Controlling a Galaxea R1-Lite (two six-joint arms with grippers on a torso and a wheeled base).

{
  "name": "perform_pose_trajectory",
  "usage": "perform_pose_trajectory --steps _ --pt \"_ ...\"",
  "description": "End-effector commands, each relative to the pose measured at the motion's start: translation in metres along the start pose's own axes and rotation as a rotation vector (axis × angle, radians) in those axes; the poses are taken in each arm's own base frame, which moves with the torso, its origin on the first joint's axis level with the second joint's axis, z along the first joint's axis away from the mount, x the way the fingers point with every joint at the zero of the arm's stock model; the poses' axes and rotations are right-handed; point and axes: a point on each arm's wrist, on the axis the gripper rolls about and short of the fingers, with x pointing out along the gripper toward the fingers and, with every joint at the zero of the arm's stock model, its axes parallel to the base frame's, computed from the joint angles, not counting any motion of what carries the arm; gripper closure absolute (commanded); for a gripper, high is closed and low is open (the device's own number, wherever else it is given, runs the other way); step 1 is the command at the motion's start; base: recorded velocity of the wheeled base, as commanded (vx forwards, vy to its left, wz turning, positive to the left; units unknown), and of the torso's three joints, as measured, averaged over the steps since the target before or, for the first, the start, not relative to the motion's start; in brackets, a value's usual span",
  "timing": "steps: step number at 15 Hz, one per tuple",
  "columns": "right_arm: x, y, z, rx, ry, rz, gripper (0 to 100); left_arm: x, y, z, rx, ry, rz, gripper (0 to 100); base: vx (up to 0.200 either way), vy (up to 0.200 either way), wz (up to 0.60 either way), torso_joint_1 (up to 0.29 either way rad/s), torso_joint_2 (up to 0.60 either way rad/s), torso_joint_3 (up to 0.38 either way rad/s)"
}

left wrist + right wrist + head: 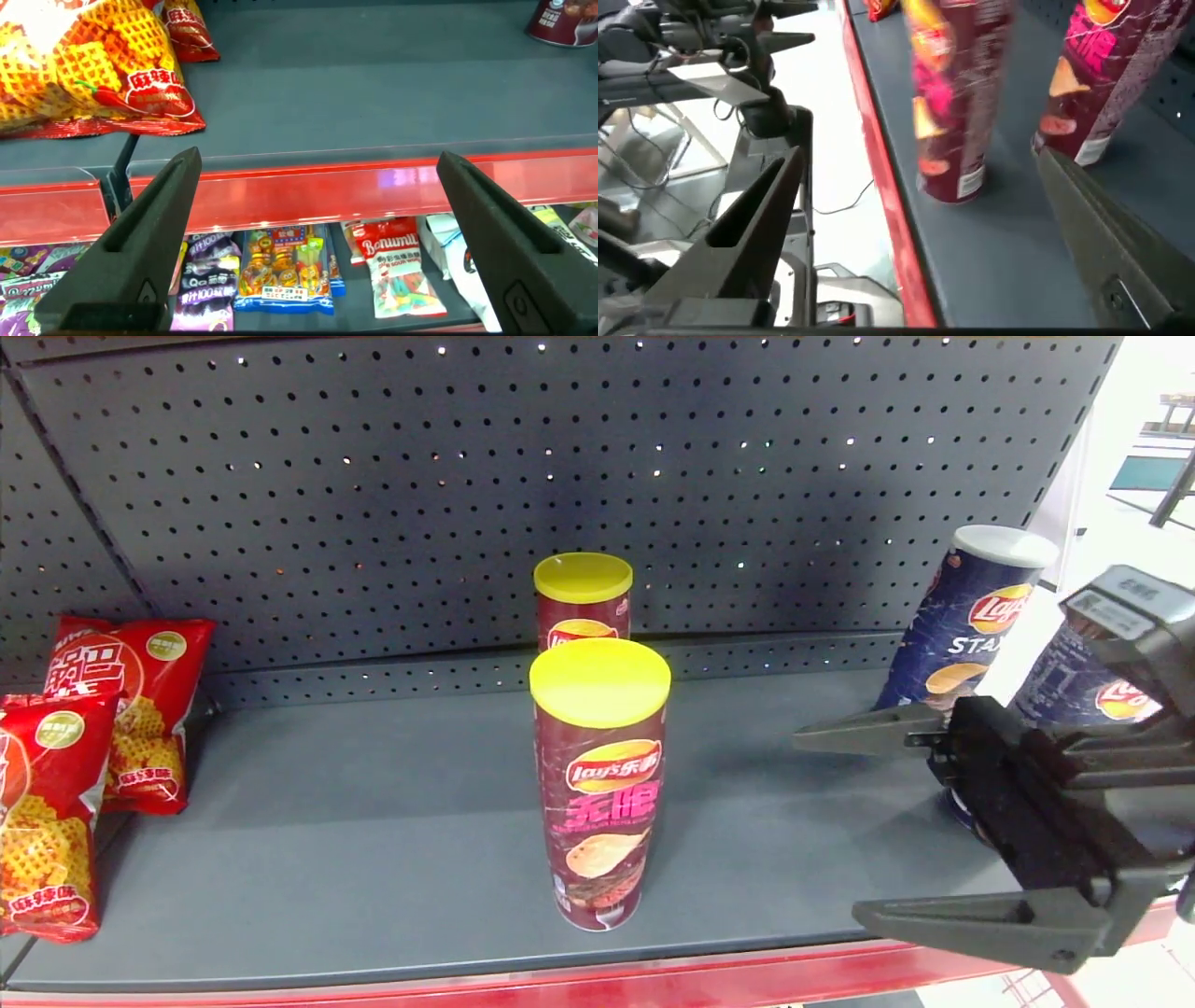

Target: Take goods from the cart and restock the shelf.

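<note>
Two maroon chip cans with yellow lids stand upright mid-shelf, the front can [598, 784] near the edge and the rear can [582, 600] by the back wall. My right gripper [828, 829] hovers open and empty just right of the front can, over the grey shelf [355, 859]. In the right wrist view both cans, the front can [960, 103] and the rear can [1111, 75], lie ahead of the right gripper [920, 154]. My left gripper [320, 159] is open and empty, level with the shelf's red front edge [308, 196].
Two blue chip cans [971, 616] [1083, 691] stand at the shelf's right end, behind my right gripper. Red snack bags [56, 803] [84, 75] lean at the left end. A pegboard wall [560, 476] backs the shelf. A lower shelf holds several packaged goods [280, 271].
</note>
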Motion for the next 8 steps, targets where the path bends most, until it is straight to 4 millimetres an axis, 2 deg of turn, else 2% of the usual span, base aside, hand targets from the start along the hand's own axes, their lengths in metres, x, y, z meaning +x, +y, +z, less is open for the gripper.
perform_pose_trajectory --steps 1,3,4,6,8 --pt "-0.021 0.021 0.014 -0.078 -0.051 -0.031 0 0.000 0.000 0.000 0.000 0.001 0.000 0 0.000 0.000 0.00 0.000 0.00 0.000" --pt "-0.054 0.046 0.032 -0.179 -0.113 -0.231 0 0.000 0.000 0.000 0.000 0.001 0.000 0 0.000 0.000 0.00 0.000 0.00 0.000" --pt "-0.083 0.071 0.039 -0.239 -0.168 -0.407 0 0.000 0.000 0.000 0.000 0.001 0.000 0 0.000 0.000 0.00 0.000 0.00 0.000" --pt "-0.122 0.127 0.026 -0.312 -0.249 -0.723 0 0.000 0.000 0.000 0.000 -0.001 0.000 0 0.000 0.000 0.00 0.000 0.00 0.000" --pt "-0.143 0.185 0.009 -0.313 -0.324 -0.918 0 0.000 0.000 0.000 0.000 0.001 0.000 0 0.000 0.000 0.00 0.000 0.00 0.000"
